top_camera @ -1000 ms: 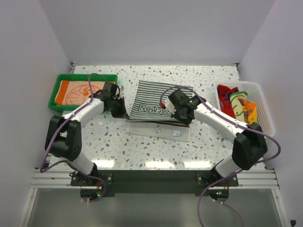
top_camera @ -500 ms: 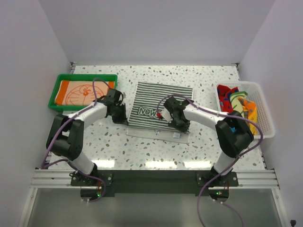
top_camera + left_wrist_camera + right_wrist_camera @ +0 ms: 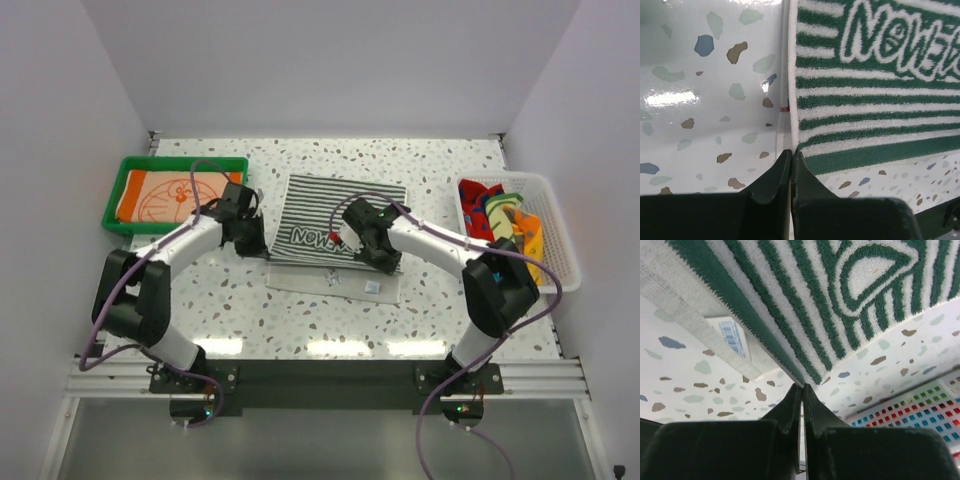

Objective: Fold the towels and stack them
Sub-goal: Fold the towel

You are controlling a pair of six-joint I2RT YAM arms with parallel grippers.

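The green-and-white striped towel [image 3: 340, 205] with white lettering lies folded in the middle of the table, its white underside [image 3: 335, 280] showing along the near edge. My left gripper [image 3: 257, 243] is shut on the towel's near left edge; in the left wrist view [image 3: 791, 152] the jaws pinch the white hem [image 3: 792, 100]. My right gripper [image 3: 385, 260] is shut on the near right corner; in the right wrist view [image 3: 802, 386] the jaws close on the striped towel's [image 3: 805, 305] corner. An orange towel with a cartoon drawing [image 3: 165, 195] lies in the green tray.
The green tray [image 3: 115, 205] stands at the back left. The white mesh basket [image 3: 560, 240] at the right holds several crumpled coloured cloths [image 3: 500, 220]. A small label [image 3: 372, 288] shows on the towel's white underside. The walls stand close on three sides.
Both grippers moved with the towel's edge; the right gripper went down and nearer. The lettering, upright a second ago, still reads upright and the striped layer lies flatter.
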